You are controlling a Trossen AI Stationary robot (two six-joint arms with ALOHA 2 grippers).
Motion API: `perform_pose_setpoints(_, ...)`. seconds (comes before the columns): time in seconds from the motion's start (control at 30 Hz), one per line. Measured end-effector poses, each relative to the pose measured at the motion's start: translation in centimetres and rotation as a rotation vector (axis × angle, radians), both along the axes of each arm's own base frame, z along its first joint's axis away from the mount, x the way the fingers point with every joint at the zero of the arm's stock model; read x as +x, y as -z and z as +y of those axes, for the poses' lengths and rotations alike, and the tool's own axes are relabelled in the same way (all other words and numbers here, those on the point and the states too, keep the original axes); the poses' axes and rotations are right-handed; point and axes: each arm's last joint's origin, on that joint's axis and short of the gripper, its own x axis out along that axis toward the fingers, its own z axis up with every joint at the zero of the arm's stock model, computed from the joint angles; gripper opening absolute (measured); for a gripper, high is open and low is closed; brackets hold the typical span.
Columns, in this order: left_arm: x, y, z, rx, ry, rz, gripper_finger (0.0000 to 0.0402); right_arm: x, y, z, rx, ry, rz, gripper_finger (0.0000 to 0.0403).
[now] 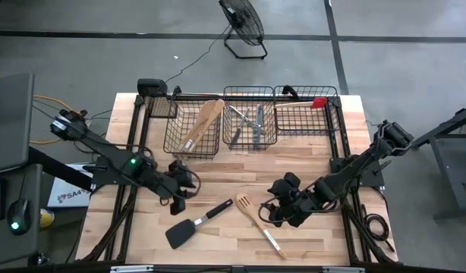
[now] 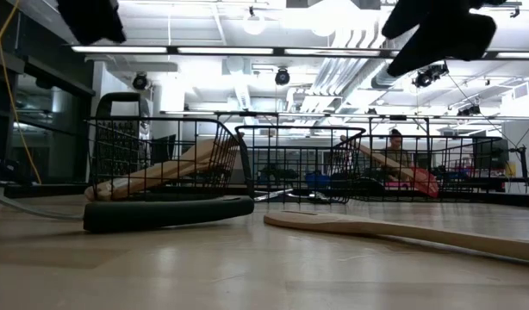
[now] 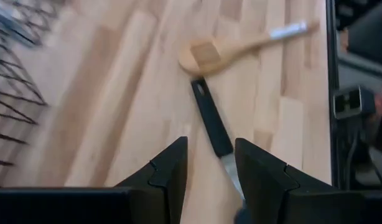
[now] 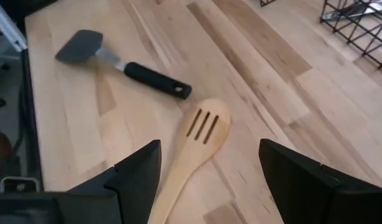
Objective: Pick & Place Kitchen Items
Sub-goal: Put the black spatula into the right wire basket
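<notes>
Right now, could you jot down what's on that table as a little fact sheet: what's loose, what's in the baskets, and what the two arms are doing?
Loose on table: black turner; wooden slotted turner, heads apart
Left basket: wooden utensils
Middle basket: metal cutlery
Right basket: red spatula
Left gripper: open, above the black turner's handle, holding nothing
Right gripper: open, above the wooden slotted turner, holding nothing
</notes>
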Motion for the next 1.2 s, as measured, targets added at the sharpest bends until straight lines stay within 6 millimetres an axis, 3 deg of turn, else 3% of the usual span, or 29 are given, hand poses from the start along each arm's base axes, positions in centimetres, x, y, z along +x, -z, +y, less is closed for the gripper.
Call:
perform_pose_setpoints(0.3, 2.0, 3.2, -1.5, -0.093, 0.023, 0.182, 0.0132, -0.9, 0.0, 1.3, 0.003, -0.051, -0.004, 0.0261)
perform_pose_setpoints(0.8, 4.9, 5.8, -3.5, -0.307, -0.081, 0.207, 0.0132, -1.2, 0.0, 1.9, -0.002, -0.068, -0.008, 0.0261)
perform_pose_setpoints(1.2, 6.4, 8.1, -4.4, -0.261, -0.12, 0.317, 0.0132, -1.2, -0.1, 1.9, -0.002, -0.068, -0.009, 0.0261)
